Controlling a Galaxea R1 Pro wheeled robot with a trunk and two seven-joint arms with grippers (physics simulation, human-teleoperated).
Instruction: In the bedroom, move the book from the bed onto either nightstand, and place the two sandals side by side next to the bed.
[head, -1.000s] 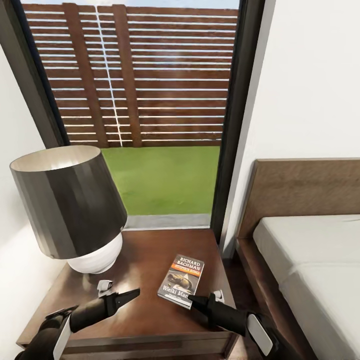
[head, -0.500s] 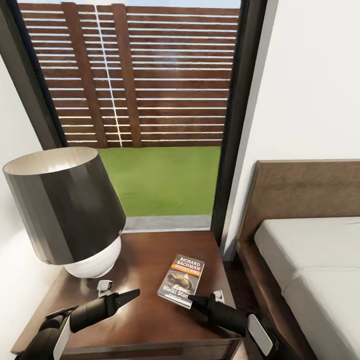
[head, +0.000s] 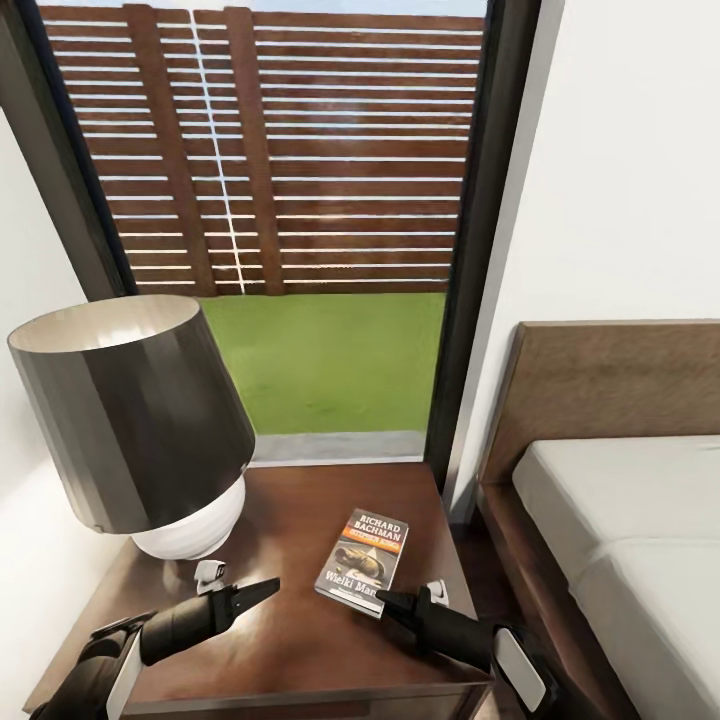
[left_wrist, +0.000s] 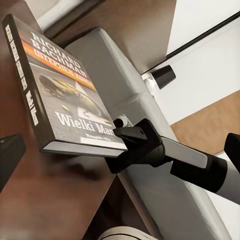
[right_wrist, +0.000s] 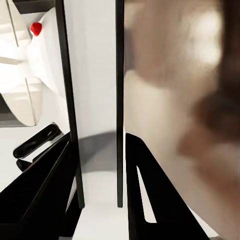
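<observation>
The book (head: 363, 562), thin, light and stiff, is held just above the worktop (head: 290, 520) in the lower middle of the frame, its near edge pinched by the right tool (head: 386, 601), while the left tool (head: 262, 588) looks spread and empty.

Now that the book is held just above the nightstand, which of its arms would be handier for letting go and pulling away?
The right. Its gripper is at the book's near edge above the nightstand, while the left gripper points at bare wood beside the lamp, apart from the book.
</observation>
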